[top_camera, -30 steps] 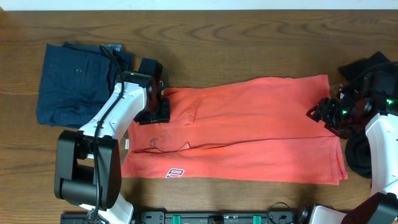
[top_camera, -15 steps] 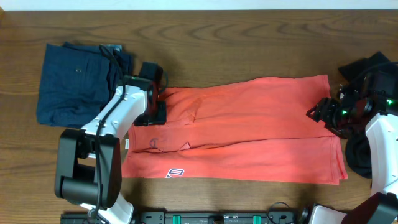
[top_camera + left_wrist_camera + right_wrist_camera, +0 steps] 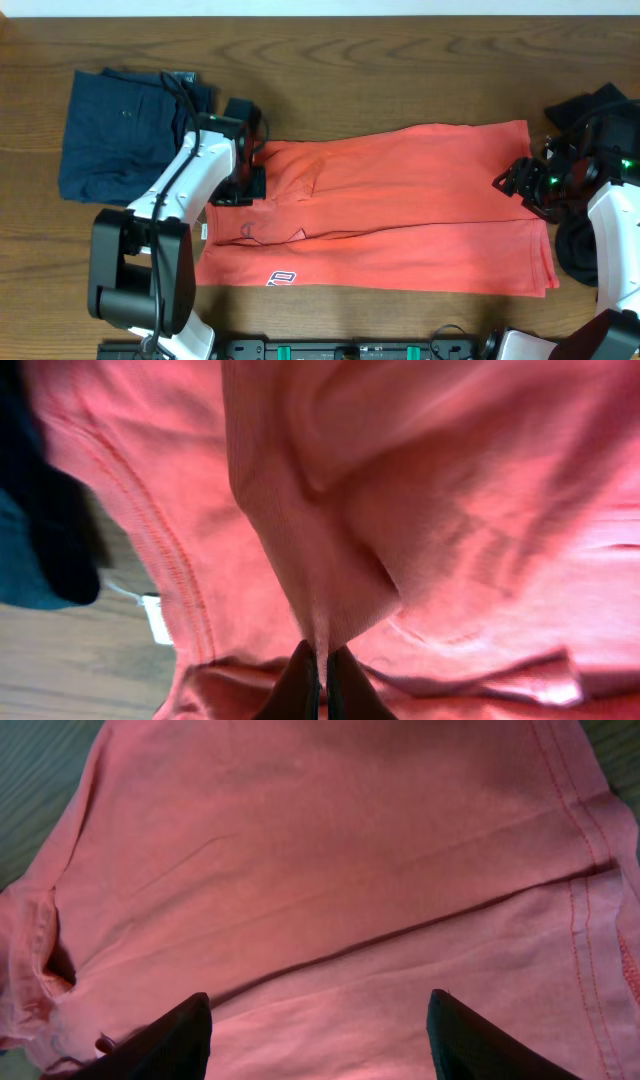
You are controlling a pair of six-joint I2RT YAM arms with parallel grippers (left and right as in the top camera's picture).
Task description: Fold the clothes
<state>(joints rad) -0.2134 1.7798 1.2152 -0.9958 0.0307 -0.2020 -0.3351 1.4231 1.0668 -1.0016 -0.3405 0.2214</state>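
My left gripper (image 3: 320, 678) is clamped on a ridge of the coral T-shirt (image 3: 400, 205), ready to fold; my right gripper (image 3: 318, 1032) hovers over the hem, jaws apart.

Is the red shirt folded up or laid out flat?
Partly folded: the red shirt lies as a long band, one layer lapped over another, not yet a compact stack.

A soft coral-red T-shirt (image 3: 400, 215) lies flat, folded lengthwise into a long band, lettering (image 3: 281, 278) near its lower left corner. A folded dark navy garment (image 3: 115, 135) lies just beside its left end, and a crumpled black garment (image 3: 600, 98) by its right end.
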